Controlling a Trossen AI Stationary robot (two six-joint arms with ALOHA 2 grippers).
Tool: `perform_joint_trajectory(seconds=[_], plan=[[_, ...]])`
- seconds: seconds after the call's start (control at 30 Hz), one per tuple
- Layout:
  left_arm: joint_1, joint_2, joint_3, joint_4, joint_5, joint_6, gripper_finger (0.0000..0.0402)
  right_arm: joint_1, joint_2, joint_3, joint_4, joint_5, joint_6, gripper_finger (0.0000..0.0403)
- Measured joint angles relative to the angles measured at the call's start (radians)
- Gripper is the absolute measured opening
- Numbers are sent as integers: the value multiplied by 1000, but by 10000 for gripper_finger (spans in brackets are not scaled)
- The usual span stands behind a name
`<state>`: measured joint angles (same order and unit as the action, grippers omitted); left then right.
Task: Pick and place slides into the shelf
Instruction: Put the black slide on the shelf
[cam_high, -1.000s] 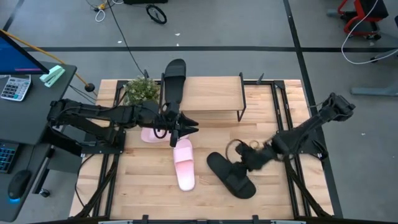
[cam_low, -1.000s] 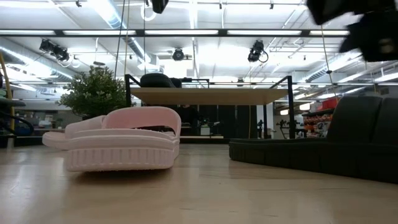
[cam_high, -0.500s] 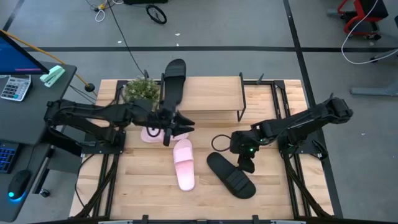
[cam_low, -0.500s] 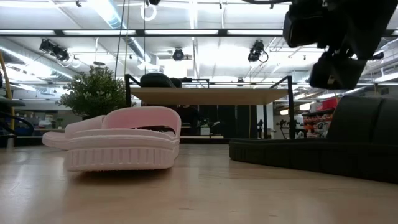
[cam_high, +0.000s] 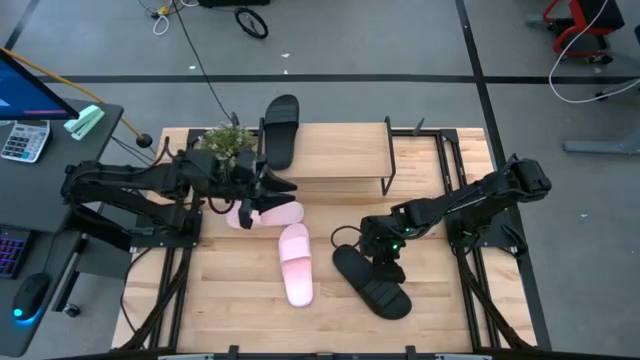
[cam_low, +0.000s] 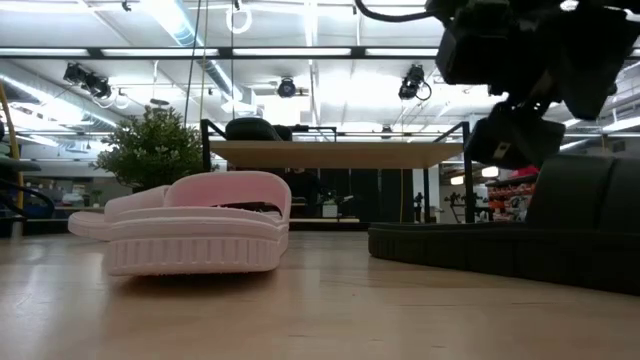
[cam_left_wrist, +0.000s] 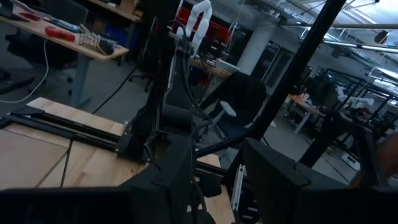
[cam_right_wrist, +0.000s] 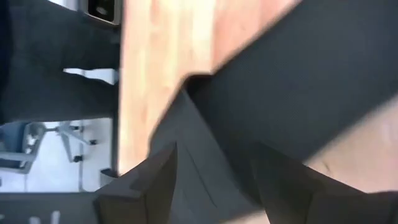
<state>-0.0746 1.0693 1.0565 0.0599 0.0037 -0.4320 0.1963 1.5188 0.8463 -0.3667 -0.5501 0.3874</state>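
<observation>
The right hand has come down and turned within the last second and now sits above the heel end of the black slide lying near the counter's front. Its fingers stand apart on either side of the dark strap, not closed on anything, so the pick looks about to begin rather than done. The left hand has meanwhile drawn back toward the plant, leaving the two pink slides behind on the counter, one flat beside the shelf's front leg and one further forward. The second black slide already lies on the shelf, its far end jutting past the back edge. By that count one of four is placed and three remain. The left hand is partly open: from above it is a dark tangle, but its own camera shows the black fingers apart. From counter height, the right hand's fingertips are in view above the black slide.
</observation>
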Motion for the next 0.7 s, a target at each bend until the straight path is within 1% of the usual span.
perform_joint_trajectory(seconds=[0.1, 0.23, 0.37, 0.43, 0.53, 0.7], plan=[[0, -1, 0, 0, 0, 0, 152, 3, 21, 0, 50, -25, -14, 208], [0, -1, 0, 1, 0, -1, 149, 3, 54, 0, 74, -60, -34, 208], [0, -1, 0, 1, 0, -1, 153, 7, 85, 0, 96, -93, -49, 208], [0, -1, 0, 1, 0, -1, 155, 13, 97, 1, 134, -107, -49, 208], [0, -1, 0, 1, 0, -2, 155, 31, 127, 35, 159, -113, -53, 208], [0, 0, 0, -2, 1, -2, 151, 72, 210, 109, 150, -131, -99, 208]])
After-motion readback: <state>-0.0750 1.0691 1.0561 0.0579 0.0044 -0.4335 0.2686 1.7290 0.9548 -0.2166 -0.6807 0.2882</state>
